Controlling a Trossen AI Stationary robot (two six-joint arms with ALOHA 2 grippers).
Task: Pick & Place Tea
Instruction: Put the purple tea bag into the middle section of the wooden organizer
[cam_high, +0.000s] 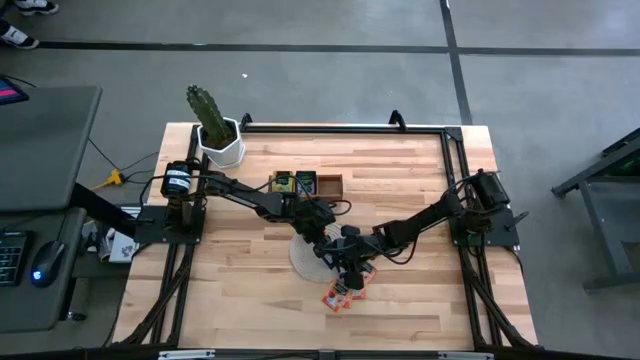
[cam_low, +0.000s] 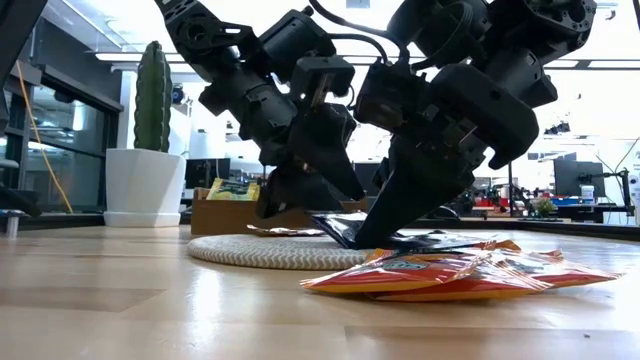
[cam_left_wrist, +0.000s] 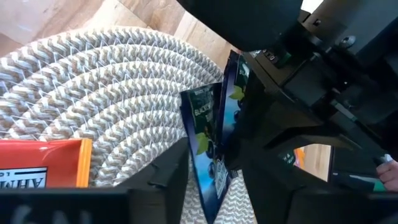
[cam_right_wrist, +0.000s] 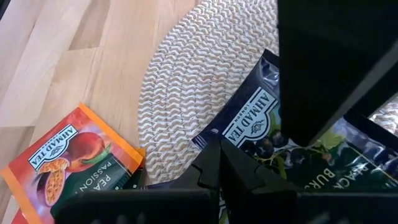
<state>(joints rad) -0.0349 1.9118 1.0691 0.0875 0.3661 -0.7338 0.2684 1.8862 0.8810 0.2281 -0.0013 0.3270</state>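
Pincers both over mat (cam_right_wrist: 186, 81); right pincer (cam_right_wrist: 217, 163) pinching dark sachet (cam_right_wrist: 255, 127); left partly open

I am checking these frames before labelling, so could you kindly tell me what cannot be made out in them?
- Left gripper: in the high view the arms cover it; its own wrist view is partly blocked by the right arm, but shows its jaws apart.
- Round woven mat: mostly hidden under both arms from above.
- Wooden tray: contents too small in the high view, screened by the arms in the low view.
- Dark blue sachets: their count is unclear behind the right gripper.
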